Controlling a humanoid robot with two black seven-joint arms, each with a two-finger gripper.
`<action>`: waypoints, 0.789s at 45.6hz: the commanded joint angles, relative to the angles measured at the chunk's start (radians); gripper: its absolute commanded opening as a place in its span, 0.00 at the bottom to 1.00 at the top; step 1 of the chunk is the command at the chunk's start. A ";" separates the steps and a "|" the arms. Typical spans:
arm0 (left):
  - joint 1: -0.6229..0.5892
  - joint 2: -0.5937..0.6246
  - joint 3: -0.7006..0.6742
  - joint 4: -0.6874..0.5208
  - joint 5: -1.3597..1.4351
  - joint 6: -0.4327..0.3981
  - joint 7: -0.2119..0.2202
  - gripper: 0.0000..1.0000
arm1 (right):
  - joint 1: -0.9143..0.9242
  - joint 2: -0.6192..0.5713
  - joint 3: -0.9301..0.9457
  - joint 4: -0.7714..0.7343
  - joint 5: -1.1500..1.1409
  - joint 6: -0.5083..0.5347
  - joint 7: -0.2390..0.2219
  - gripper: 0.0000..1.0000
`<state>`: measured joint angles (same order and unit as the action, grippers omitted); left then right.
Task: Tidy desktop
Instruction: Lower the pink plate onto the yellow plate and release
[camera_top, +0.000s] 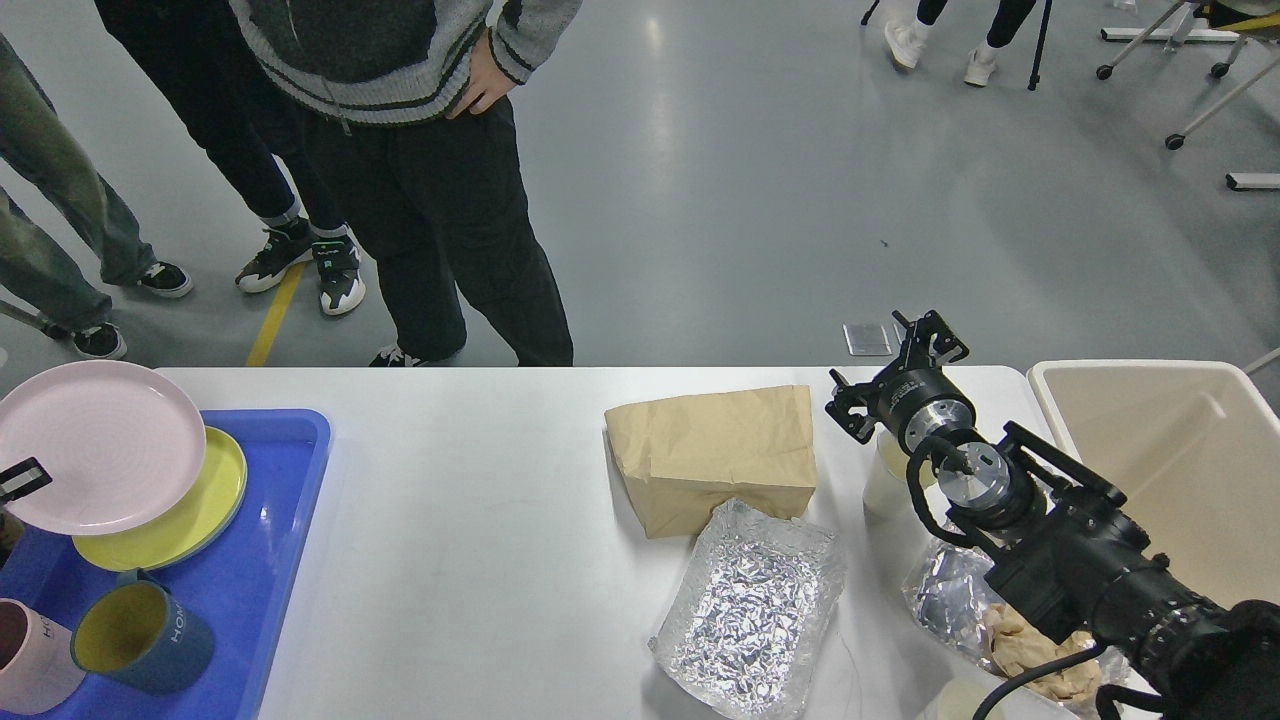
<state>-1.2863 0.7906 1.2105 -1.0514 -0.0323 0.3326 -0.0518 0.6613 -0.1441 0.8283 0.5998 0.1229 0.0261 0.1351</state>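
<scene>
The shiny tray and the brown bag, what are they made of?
The shiny tray looks like aluminium foil: silver, crinkled all over, glinting. The brown bag looks like kraft paper: matte tan, with sharp folds and creases.

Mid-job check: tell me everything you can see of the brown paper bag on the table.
The brown paper bag is plain tan kraft paper, creased and folded shut, no print or handles visible. It lies flat on the white desktop, right of center, its long side roughly parallel to the far edge. Its near edge meets or slightly overlaps the crumpled foil tray. The right gripper hangs beside it, apart.
</scene>
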 joint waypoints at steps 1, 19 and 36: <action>0.027 -0.005 -0.025 0.021 0.000 0.000 0.001 0.00 | 0.000 0.000 0.000 0.000 0.000 0.000 0.000 1.00; 0.035 -0.010 -0.039 0.021 0.000 -0.007 0.001 0.42 | 0.000 0.000 0.000 0.002 0.000 0.000 0.000 1.00; 0.038 -0.008 -0.138 0.017 0.002 -0.012 -0.002 0.93 | 0.000 0.000 0.000 0.002 0.000 0.000 0.000 1.00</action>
<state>-1.2511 0.7873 1.0751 -1.0312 -0.0322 0.3228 -0.0530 0.6605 -0.1442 0.8283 0.6013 0.1228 0.0261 0.1351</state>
